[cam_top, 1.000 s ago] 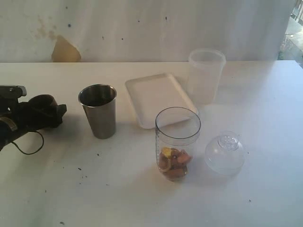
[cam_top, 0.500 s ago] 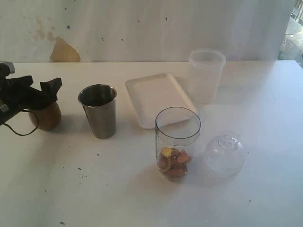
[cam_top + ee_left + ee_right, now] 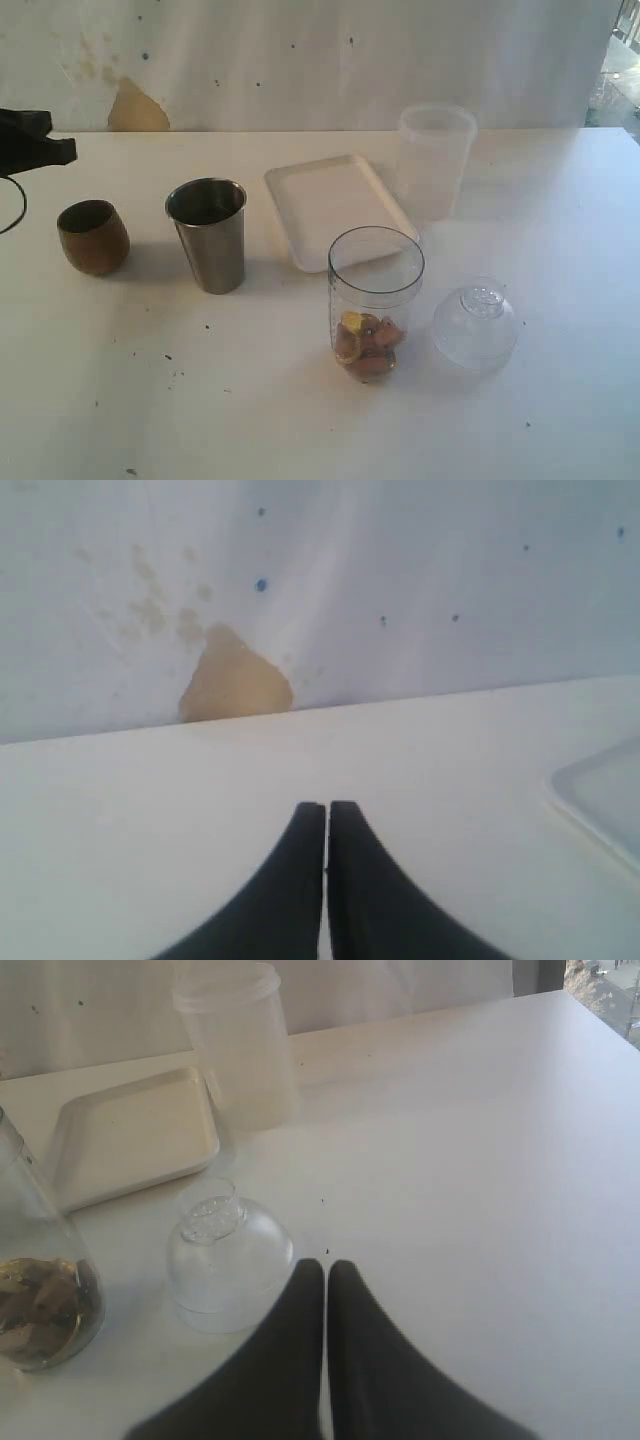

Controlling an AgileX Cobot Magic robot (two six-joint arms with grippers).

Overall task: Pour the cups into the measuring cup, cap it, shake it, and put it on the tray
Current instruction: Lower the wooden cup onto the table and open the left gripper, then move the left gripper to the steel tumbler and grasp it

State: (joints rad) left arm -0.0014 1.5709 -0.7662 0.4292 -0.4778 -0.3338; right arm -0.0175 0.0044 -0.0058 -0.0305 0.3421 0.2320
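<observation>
Left gripper (image 3: 327,806) clenched, empty, clear of wooden cup (image 3: 93,237); right gripper (image 3: 326,1264) clenched, empty, near dome lid (image 3: 225,1260); measuring cup (image 3: 375,300) uncapped, holding coloured pieces (image 3: 368,345)

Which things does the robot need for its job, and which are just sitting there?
Needed: small rounded brown wooden cup, tall shiny steel tumbler, clear plastic measuring cup, clear dome-shaped plastic lid, flat white rectangular tray.
Just sitting: frosted translucent plastic tumbler.

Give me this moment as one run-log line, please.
left gripper shut, empty | right gripper shut, empty | wooden cup upright on table | measuring cup uncapped, contents inside | cap on table beside it
</observation>
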